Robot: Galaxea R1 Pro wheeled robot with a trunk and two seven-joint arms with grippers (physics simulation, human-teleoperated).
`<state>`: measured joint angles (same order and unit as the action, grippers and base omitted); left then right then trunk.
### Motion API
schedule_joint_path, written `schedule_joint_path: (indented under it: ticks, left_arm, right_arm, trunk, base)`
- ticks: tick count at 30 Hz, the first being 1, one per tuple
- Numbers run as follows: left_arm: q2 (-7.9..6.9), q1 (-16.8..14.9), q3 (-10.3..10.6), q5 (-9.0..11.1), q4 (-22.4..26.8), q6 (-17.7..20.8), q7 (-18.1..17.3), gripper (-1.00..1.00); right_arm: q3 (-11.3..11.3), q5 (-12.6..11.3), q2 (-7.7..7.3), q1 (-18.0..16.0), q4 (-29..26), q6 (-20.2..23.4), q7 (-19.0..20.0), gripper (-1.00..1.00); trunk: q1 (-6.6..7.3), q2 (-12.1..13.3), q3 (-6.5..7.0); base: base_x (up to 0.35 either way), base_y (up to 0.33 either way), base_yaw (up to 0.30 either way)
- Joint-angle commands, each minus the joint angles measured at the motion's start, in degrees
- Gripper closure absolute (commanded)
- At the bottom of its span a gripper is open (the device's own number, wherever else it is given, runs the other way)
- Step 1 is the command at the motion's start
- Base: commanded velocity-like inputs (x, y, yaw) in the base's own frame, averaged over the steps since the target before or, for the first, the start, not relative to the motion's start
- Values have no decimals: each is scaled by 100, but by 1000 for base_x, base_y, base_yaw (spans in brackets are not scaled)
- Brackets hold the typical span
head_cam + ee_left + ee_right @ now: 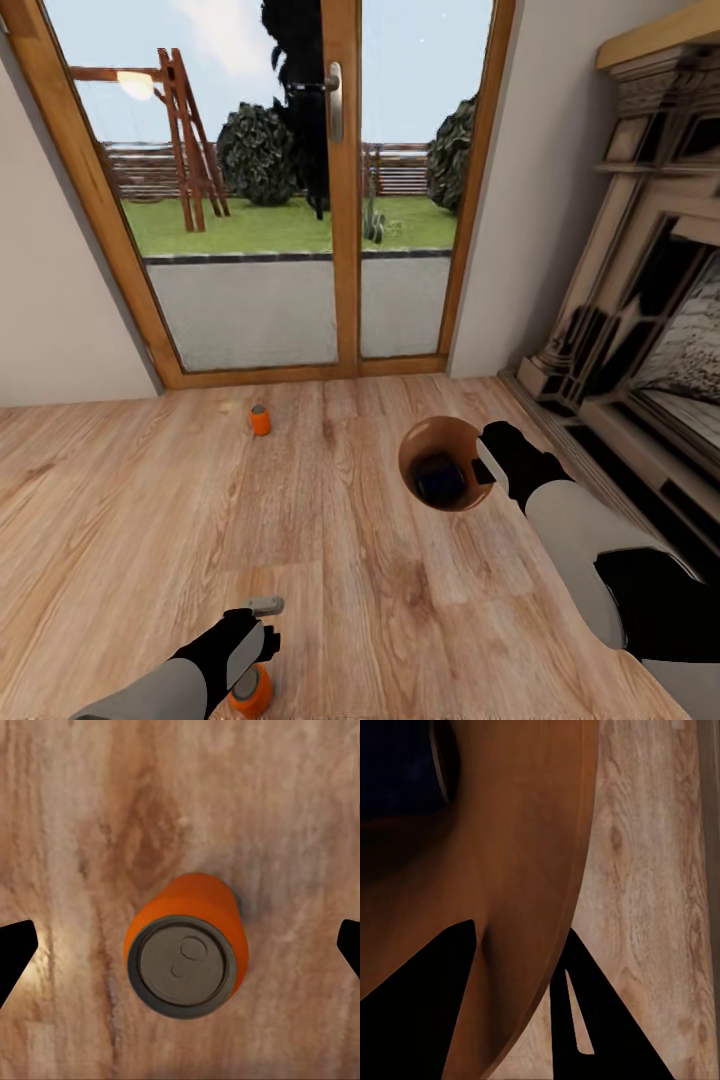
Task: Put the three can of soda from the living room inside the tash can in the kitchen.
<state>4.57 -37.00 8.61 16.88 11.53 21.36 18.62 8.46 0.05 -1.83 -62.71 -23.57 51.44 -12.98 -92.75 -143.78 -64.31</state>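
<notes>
Living rm, wood floor: my left tool (180,945) hung released over an upright orange can (184,945), fingers well apart either side, not touching. My right tool (521,967) was clenched on the bin (425,445) rim, one finger inside the wall, one outside; a blue can (440,478) lay in it. A 2nd orange can (260,420) stood near the glass doors (335,200). Risks, imo: off-center closing could tip the can; the rim grip could slip & spill the bin. No readable brand or text.

wood floor (120,500) | glass doors (300,190) (garden) — fireplace (650,300) rt
</notes>
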Motion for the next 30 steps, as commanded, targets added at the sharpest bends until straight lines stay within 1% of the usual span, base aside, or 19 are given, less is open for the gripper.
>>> schedule_joint_path:
  ticks: [1, 5, 12, 23, 30]
  left_arm:
    - [0, 0, 1, -1, -1, -1, -2, -100]
    - [0, 0, 1, -1, -1, -1, -4, -100]
    - [0, 0, 1, -1, -1, -1, 1, -100]
    - [7, 0, 1, -1, -1, -1, -8, -100]
    - [6, 0, 1, -1, 1, -1, -6, -100]
  right_arm:
    - [-2, 12, 0, -5, -7, -2, -2, 100]
    - [0, 12, 3, -5, -7, -2, -3, 100]
    - [6, 12, 7, -5, -7, -2, -3, 100]
    - [-2, 12, 45, -5, -7, -2, -3, 100]
    - [5, 12, 51, -5, -7, -2, -3, 100]
  trunk:
    - [-1, -3, -22]
    - [-11, -8, -111]
    - [-11, -8, -111]
    - [-40, -23, -354]
    - [-40, -23, -354]
  base:
    - [0, 0, 0]
    - [0, 0, 0]
    - [0, 0, 0]
    - [0, 0, 0]
    - [0, 0, 0]
